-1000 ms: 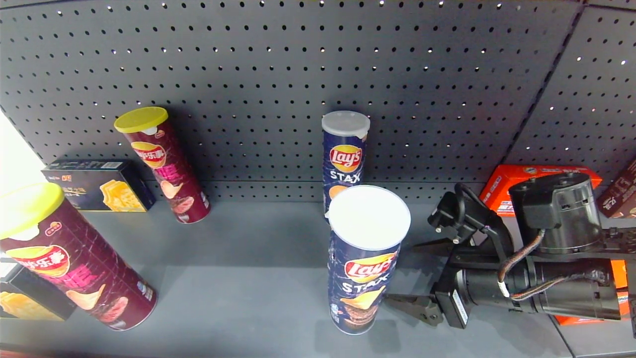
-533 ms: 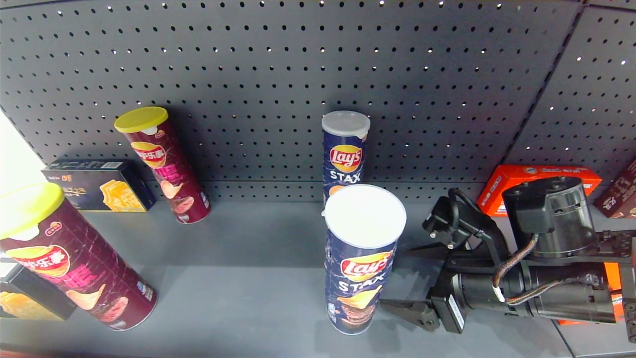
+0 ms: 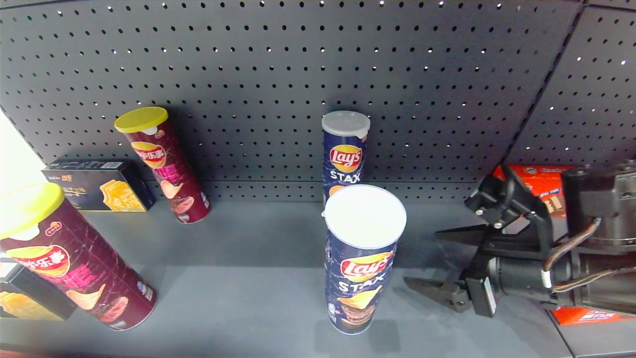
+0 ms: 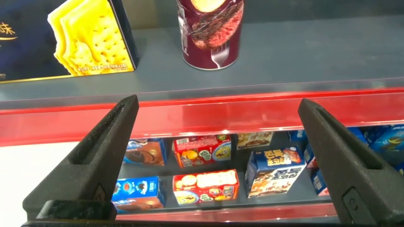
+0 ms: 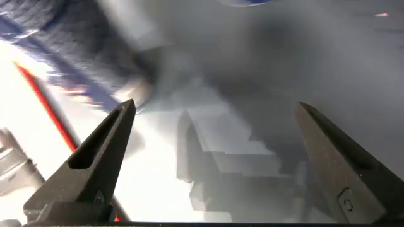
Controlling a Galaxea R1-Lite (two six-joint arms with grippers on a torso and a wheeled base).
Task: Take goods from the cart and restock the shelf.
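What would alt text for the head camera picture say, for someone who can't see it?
The robot's open right gripper is just right of an upright front blue can on a grey shelf, not touching it. A back blue can stands behind that one; to the left stand a back maroon can and a front maroon can, both yellow-lidded.
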